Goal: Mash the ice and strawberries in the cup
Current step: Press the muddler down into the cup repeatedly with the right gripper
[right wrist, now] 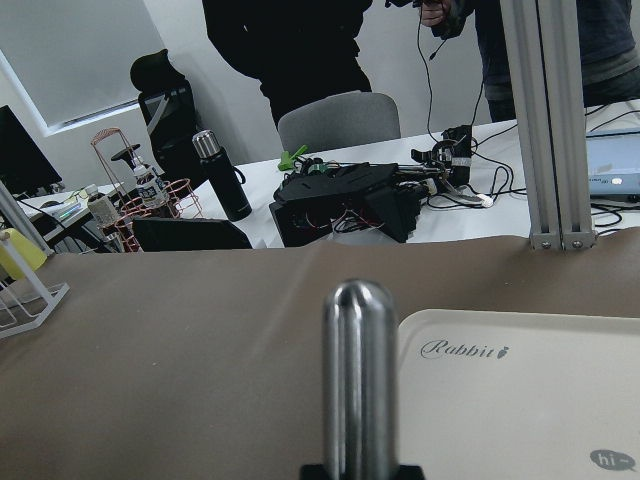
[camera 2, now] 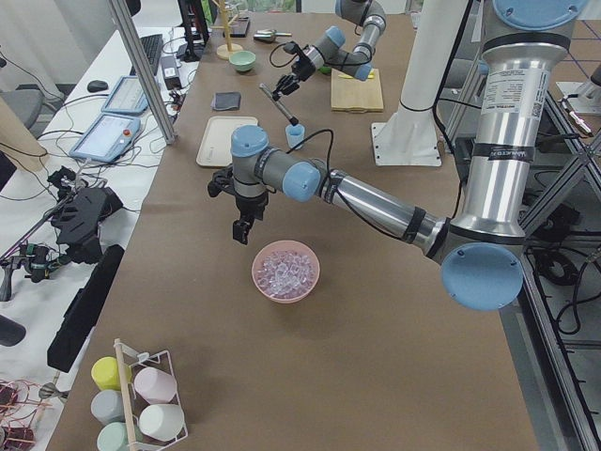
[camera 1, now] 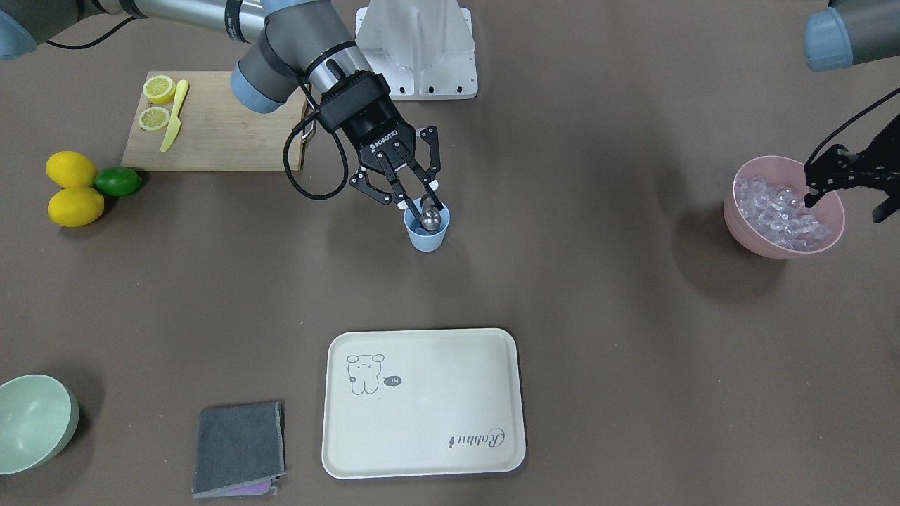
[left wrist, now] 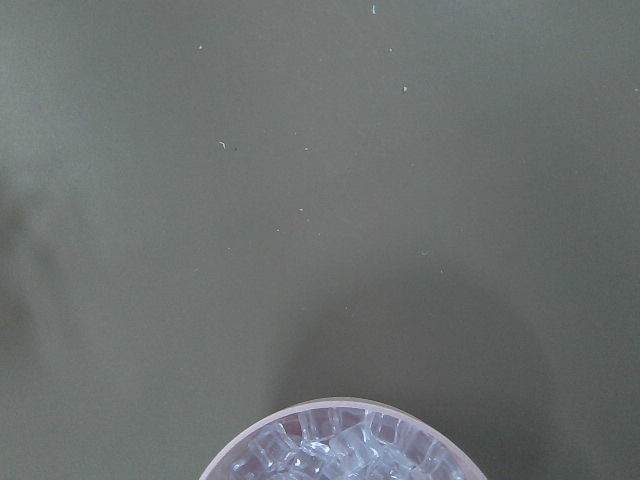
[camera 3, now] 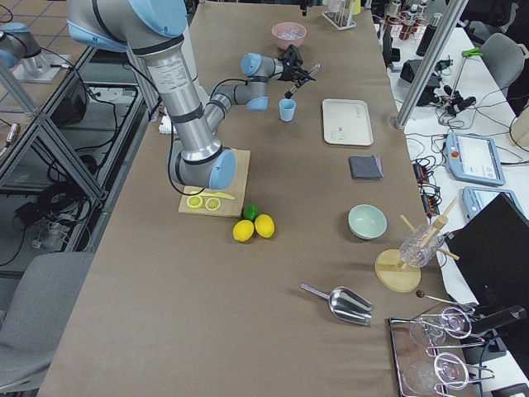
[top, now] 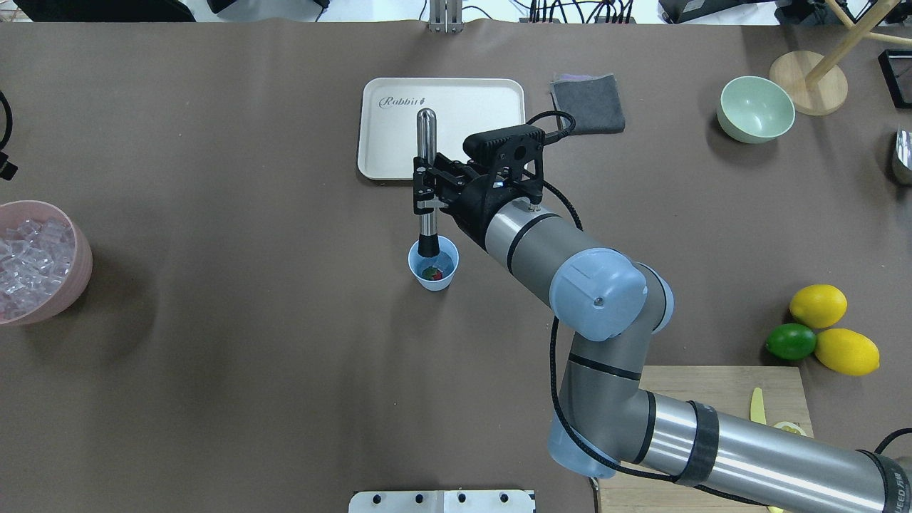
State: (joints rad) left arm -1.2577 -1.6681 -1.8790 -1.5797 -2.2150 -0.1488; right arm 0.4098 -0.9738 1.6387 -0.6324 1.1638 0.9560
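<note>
Steel muddler sat nearest the lens, tilted, with the right gripper clamped tight on its shaft and its black tip just above the light blue cup mid-table. One dark red strawberry with a green cap lay in the cup. In the overhead view, clear ice filled the pink bowl at the cup's 9 o'clock; in the front view, the left gripper was above its rim, jaws apart and empty.

muddler held above cup mouth, open table between cup and pink bowl, tray near beyond

Bright, even overhead light casts soft shadows; views mostly sharp.
</note>
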